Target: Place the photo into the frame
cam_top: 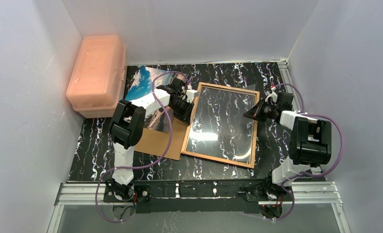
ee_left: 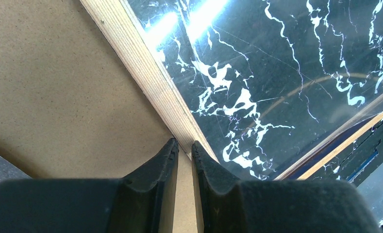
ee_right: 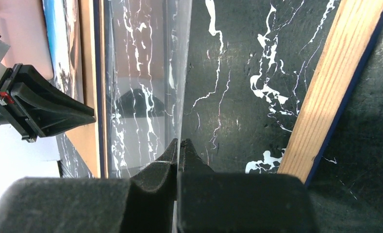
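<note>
Right pincer [ee_right: 180, 143]: clamped on the thin edge of the glazing pane [ee_right: 145, 68], which appears tilted up from the frame [ee_right: 325, 82].
Left pincer [ee_left: 184, 145]: nearly together at the frame's wooden rail; whether it grips cannot be told.
Photo [cam_top: 143, 80]: far-left on the surface [cam_top: 228, 73], partly under the left arm, outside the frame.
Technique: hold the pane by its edge only and steady the rail against sliding.

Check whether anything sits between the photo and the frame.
Yes: the left arm lies across the photo, with the left gripper at the frame's left rail. The right gripper pinches the pane's edge.
</note>
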Robot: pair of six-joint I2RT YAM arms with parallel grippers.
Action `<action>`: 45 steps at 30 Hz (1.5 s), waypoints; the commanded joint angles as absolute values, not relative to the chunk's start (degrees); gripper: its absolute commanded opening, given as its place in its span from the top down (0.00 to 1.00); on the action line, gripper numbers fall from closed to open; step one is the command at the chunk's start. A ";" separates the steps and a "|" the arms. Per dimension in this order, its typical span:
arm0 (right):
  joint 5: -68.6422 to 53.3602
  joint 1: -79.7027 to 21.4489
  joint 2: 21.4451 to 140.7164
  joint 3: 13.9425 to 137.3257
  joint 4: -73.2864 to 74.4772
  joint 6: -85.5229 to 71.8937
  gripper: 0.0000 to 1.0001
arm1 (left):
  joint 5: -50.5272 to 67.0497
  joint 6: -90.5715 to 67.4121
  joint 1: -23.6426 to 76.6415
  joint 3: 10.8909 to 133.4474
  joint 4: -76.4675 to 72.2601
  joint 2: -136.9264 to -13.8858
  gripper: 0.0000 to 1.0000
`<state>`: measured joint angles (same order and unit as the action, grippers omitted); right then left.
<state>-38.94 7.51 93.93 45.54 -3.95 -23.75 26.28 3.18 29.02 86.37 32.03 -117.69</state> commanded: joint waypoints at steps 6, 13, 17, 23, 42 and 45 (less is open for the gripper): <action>-40.94 7.38 94.82 48.33 -1.12 -23.99 0.99 | 26.96 4.22 29.54 87.46 33.22 -117.77 0.85; -43.49 7.35 89.00 45.01 -9.87 -25.99 0.99 | 27.24 3.96 29.56 87.45 33.23 -117.52 0.85; -44.89 7.36 88.33 44.73 -11.68 -27.58 0.99 | 27.08 4.08 29.53 87.53 33.27 -117.45 0.85; -45.87 7.30 88.25 43.41 -16.45 -31.65 0.99 | 27.14 4.21 29.53 87.45 33.22 -117.53 0.85; -47.26 7.08 84.46 44.06 -15.05 -43.21 0.99 | 26.99 4.92 29.58 87.47 33.34 -117.66 0.85; -46.48 7.08 83.30 44.94 -13.10 -43.06 0.99 | 27.08 4.79 29.53 87.77 33.49 -117.69 0.85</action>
<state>-45.54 7.42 86.43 43.59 -14.55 -42.30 25.91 4.03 29.02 86.37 31.99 -117.69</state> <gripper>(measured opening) 0.053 0.152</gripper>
